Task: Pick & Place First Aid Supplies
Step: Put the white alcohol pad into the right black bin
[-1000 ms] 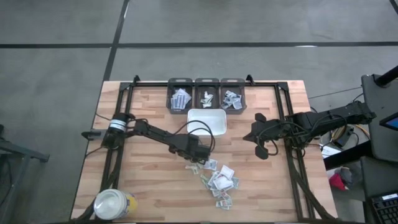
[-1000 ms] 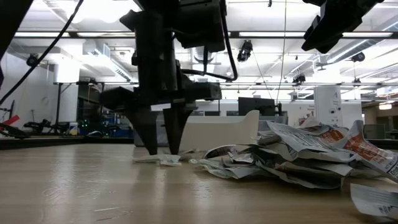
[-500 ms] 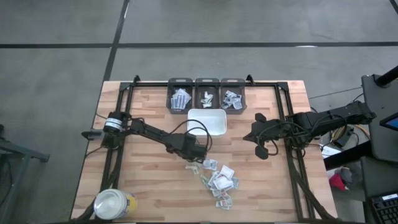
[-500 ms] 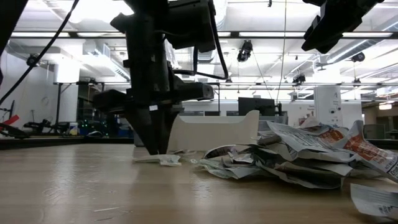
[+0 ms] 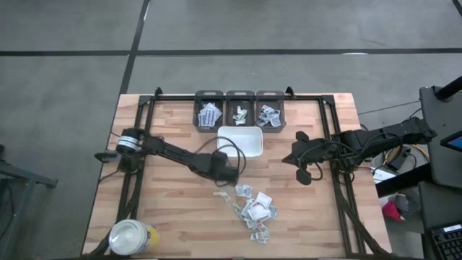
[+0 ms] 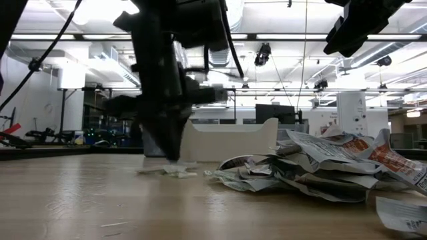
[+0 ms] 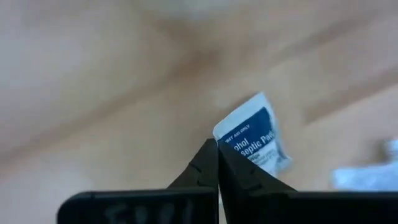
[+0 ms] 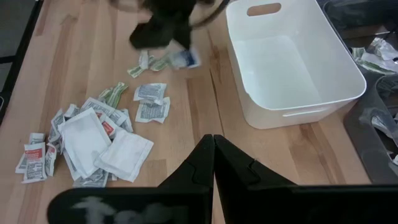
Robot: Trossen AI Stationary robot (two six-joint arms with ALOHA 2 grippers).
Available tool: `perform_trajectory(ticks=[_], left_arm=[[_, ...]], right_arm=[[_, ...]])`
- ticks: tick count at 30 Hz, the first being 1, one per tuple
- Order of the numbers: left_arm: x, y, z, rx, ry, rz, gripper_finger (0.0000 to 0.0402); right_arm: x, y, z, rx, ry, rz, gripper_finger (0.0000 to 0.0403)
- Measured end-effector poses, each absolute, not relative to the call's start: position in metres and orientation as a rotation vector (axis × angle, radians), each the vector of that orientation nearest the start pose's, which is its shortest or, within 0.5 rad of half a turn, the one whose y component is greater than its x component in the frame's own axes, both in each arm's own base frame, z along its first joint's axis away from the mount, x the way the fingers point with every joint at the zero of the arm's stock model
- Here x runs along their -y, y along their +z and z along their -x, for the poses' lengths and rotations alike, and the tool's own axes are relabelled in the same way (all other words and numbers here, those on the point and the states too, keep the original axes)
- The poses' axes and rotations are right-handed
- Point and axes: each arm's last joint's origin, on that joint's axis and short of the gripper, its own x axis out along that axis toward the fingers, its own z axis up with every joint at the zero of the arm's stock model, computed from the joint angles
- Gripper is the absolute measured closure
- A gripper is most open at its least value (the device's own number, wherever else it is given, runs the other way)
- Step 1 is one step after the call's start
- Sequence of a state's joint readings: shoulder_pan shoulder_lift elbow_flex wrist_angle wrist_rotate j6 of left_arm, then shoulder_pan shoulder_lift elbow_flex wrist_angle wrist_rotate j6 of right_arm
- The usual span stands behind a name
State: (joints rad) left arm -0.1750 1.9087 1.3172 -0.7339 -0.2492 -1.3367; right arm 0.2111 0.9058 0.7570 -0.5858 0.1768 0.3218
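Up comes the left claw [image 5: 229, 175], and its fingers, which stood apart a second ago over the loose packets, have snapped together! In the left wrist view the two dark tips meet on the edge of a blue-and-white antiseptic packet [image 7: 255, 142], so it looks like a clean pinch on one sachet. The arm has also drawn back a little from the pile toward the white tray [image 5: 240, 141] in the middle of the counter [image 5: 166, 123].

Why there? That sachet lay at the fringe of the heap, clear of the rest, an easy single pick, and the tray and the three dark bins [image 5: 240, 108] along the far edge are just beyond.

Most of the first aid supplies [image 5: 254, 208] sit heaped toward the near edge, right of centre, with a couple of strays [image 5: 223, 193] just beside the claw.

Over by the right edge the right claw [image 5: 302, 157] waits above the counter, fingers pressed together on nothing.
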Motion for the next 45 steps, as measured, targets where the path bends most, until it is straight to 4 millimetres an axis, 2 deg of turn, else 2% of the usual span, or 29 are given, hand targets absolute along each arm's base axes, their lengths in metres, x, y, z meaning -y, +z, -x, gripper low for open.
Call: perform_trajectory(ticks=[4,7,11,19,24,33,40,45], left_arm=[[0.056,0.209,-0.355,-0.873,0.866,0.859,0.0401],[0.056,0.226,-0.348,-0.832,0.842,0.86,0.0401],[0.06,0.257,-0.343,-0.717,0.721,0.86,0.0401],[0.082,0.293,-0.356,-0.428,0.471,0.885,0.0401],[0.088,0.296,-0.365,-0.347,0.403,0.897,0.0401],[0.09,0.295,-0.371,-0.332,0.396,0.9,0.0402],[0.091,0.296,-0.371,-0.326,0.384,0.889,0.0402],[0.091,0.296,-0.371,-0.317,0.396,0.87,0.0402]], right_arm=[[-0.033,0.27,-0.177,-0.718,-0.084,-0.166,0.0394],[-0.033,0.27,-0.177,-0.718,-0.083,-0.166,0.0394],[-0.033,0.27,-0.177,-0.718,-0.083,-0.165,0.0394],[-0.032,0.27,-0.177,-0.716,-0.047,-0.052,0.0394],[-0.032,0.272,-0.179,-0.691,-0.059,-0.094,0.0394],[-0.033,0.272,-0.179,-0.682,-0.049,-0.072,0.0394],[-0.033,0.273,-0.18,-0.679,0.003,0.071,0.0394],[-0.035,0.283,-0.192,-0.529,0.02,0.084,0.0394]])
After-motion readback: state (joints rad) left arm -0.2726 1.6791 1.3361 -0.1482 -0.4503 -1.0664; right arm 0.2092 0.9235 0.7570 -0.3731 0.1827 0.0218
